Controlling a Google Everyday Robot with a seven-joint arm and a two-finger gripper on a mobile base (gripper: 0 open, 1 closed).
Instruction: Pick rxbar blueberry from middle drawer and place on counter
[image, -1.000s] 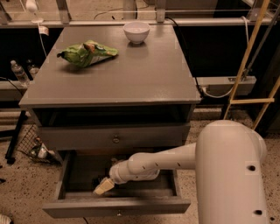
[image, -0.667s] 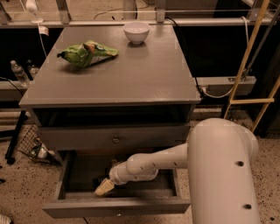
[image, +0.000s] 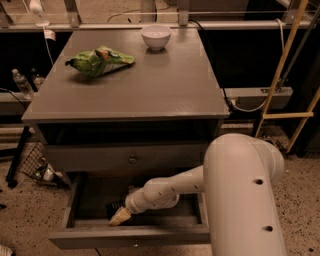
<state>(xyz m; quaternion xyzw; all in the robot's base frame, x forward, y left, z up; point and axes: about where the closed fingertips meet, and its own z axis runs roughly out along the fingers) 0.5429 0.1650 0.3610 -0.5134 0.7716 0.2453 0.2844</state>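
The middle drawer (image: 131, 237) is pulled open at the bottom of the cabinet. My gripper (image: 120, 216) is down inside it near the front left, at the end of my pale arm (image: 170, 190) that reaches in from the right. A small dark flat shape (image: 114, 205), which looks like the rxbar blueberry, lies on the drawer floor right at the gripper's tip. I cannot tell whether it is gripped. The grey counter (image: 150, 85) is above.
A green snack bag (image: 100, 60) lies on the counter's back left and a white bowl (image: 156, 36) stands at its back middle. A shut drawer front with a round knob (image: 132, 160) sits above the open drawer. My arm's big link (image: 245, 200) blocks the lower right.
The big upper link of my arm has swung a little to the left. The gripper stays at about the same spot in the drawer.
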